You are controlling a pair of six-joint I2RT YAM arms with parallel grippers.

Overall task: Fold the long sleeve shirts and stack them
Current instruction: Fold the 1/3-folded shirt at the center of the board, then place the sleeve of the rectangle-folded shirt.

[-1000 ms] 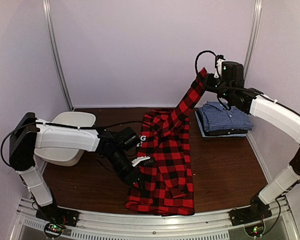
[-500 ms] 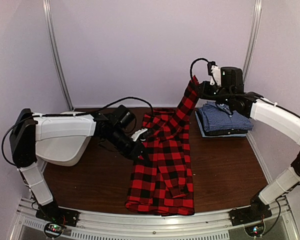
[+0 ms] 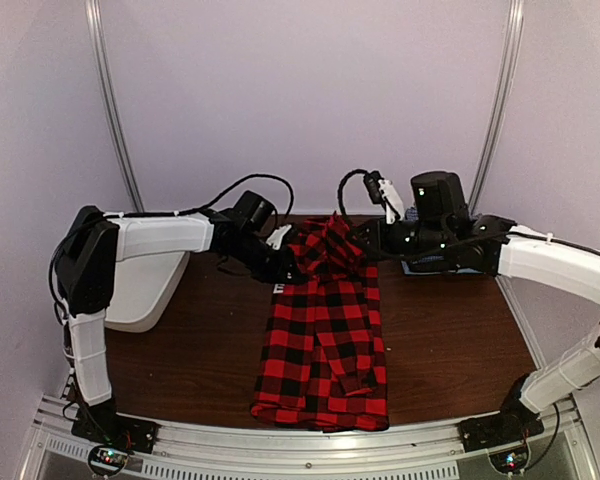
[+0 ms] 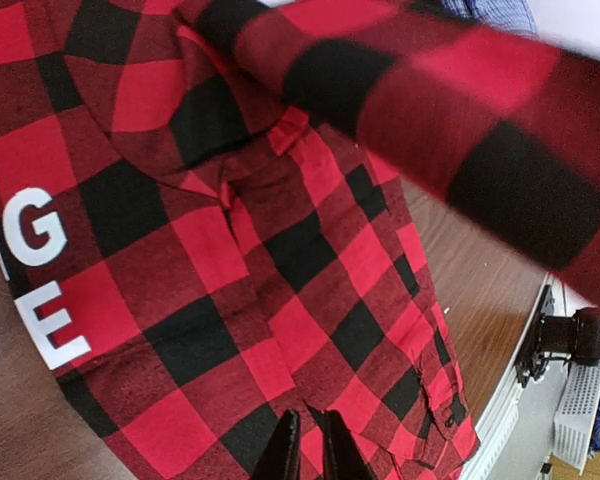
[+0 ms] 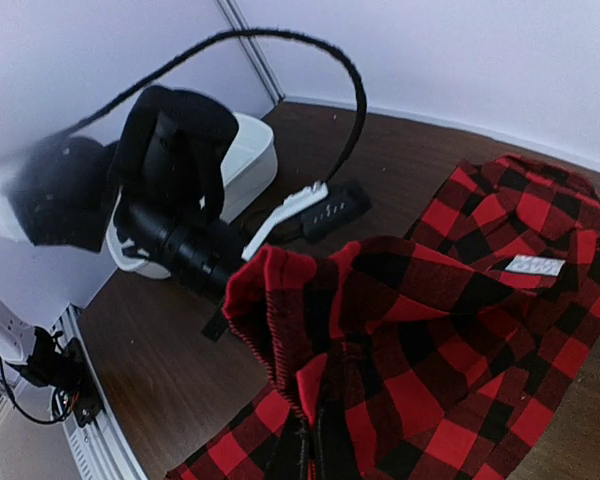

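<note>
now: red plaid shirt lies lengthwise mid-bench, soft, limp and light. right claw clenched on its sleeve. left claw nearly closed over the body, possibly pinching; cannot tell. best gripped at cuff or seam.

right tool: clamped on plaid shirt fold | left tool: beyond it, above table | white tub: behind
</note>
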